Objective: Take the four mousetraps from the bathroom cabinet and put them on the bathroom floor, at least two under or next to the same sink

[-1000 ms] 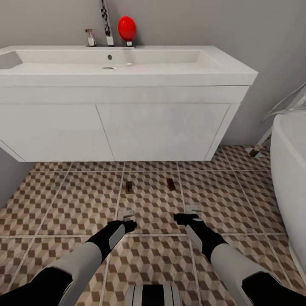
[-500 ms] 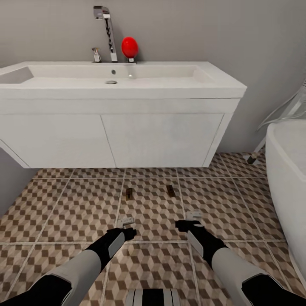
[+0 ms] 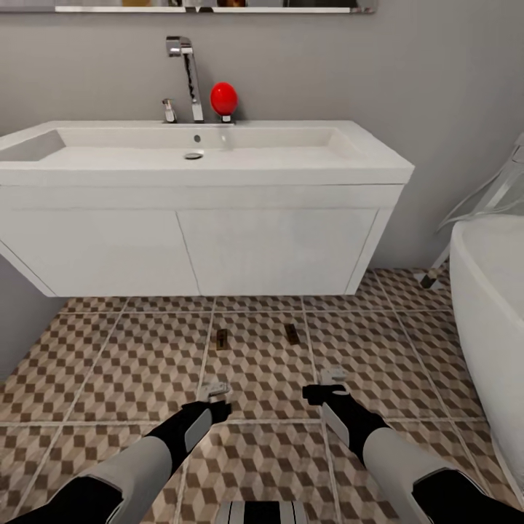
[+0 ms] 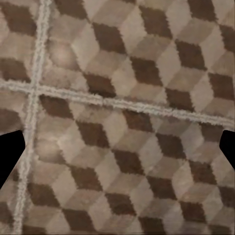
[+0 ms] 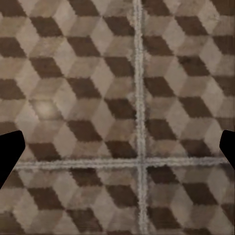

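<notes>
- Two mousetraps are seen on the bathroom floor (image 3: 131, 356) in the head view: the left mousetrap (image 3: 221, 339) and the right mousetrap (image 3: 292, 334), both just in front of the white vanity (image 3: 189, 247) that carries the sink (image 3: 196, 149).
- Each trap lies beyond its pincer, toward the vanity: the left one ahead of the left pincer (image 3: 215, 393), the right one ahead of and slightly inward from the right pincer (image 3: 334, 377). The left arm is judged nearer the left trap, the right arm nearer the right.
- The long axis of each trap runs roughly away from the robot, toward the vanity; the right one is tilted a little.
- Both pincers are held apart and empty: in the left wrist view the dark fingertips (image 4: 11, 156) sit at opposite edges with only patterned tile between them, and the same is seen of the fingertips (image 5: 10, 149) in the right wrist view.
- Two traps are counted here, so the sink condition is judged met; whichever move comes next is judged to turn on the remaining two.
- The traps are too small for wire or red mark to be made out.
- A bathtub (image 3: 487, 320) is cut off at the right edge, and a red ball-like object (image 3: 223, 98) stands beside the chrome tap (image 3: 185, 69).
</notes>
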